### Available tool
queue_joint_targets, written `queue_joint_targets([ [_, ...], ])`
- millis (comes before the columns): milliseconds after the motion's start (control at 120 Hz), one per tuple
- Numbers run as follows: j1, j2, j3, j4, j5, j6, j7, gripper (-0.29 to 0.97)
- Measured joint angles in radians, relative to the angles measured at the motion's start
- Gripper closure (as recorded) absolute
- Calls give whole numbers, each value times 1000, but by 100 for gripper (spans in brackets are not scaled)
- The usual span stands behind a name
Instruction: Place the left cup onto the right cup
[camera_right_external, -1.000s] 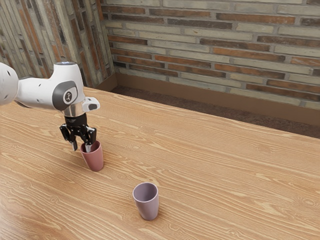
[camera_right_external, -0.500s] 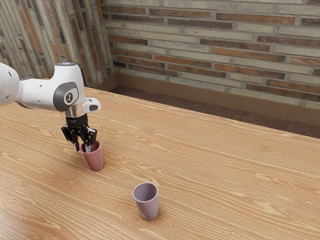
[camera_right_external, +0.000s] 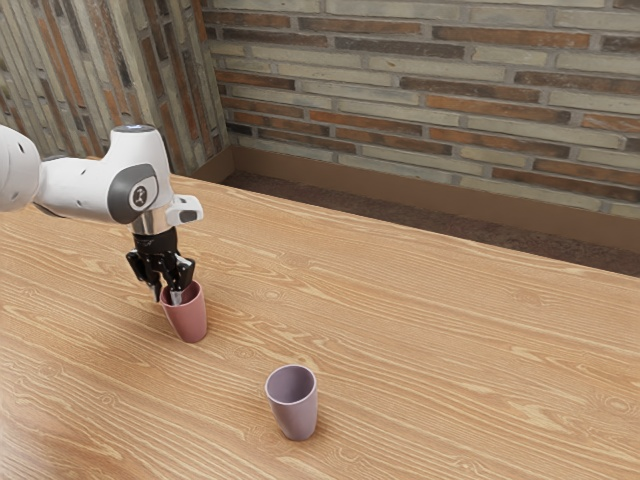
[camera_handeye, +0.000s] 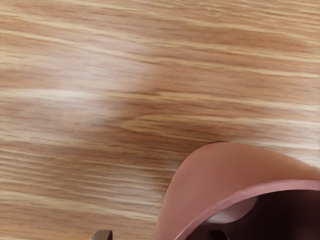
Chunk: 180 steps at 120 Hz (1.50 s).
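The pink cup (camera_right_external: 187, 318) stands upright on the tabletop (camera_right_external: 450, 330), toward the exterior view's left and closer to the tabletop's far edge than the other cup. The end effector (camera_right_external: 168, 294) hangs straight down over its rim on the side toward the exterior view's left. One finger dips inside the mouth and the other stands outside the wall, so the fingers straddle the wall at a fairly narrow spread.

The wrist view adds what the side camera cannot resolve. There the pink cup (camera_handeye: 225, 185) appears as a large curved wall and rim just under the hand. One dark fingertip (camera_handeye: 102, 234) sits outside it with a strip of bare wood (camera_handeye: 100, 100) between it and the cup's wall, and the second tip sits within the dark interior. With that gap, the end effector is not clamped on the cup.

The exterior view alone gives the wider layout. The purple cup (camera_right_external: 292, 402) stands upright with its mouth open, well apart from the pink one, near the exterior view's middle and nearer the camera. The white arm (camera_right_external: 90, 188) comes in from the exterior view's left. Beyond the tabletop's far edge lie a dark floor (camera_right_external: 400, 210) and a brick wall (camera_right_external: 420, 90).
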<state>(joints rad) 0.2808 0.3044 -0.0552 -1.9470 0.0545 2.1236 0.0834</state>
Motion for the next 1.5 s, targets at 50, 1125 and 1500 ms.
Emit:
queue_joint_targets([
  [50,0,0,0,0,0,1,3,54],
  [1125,-4,-7,1,0,4,3,23,78],
  [1500,-23,-43,-2,-6,7,4,17,79],
])
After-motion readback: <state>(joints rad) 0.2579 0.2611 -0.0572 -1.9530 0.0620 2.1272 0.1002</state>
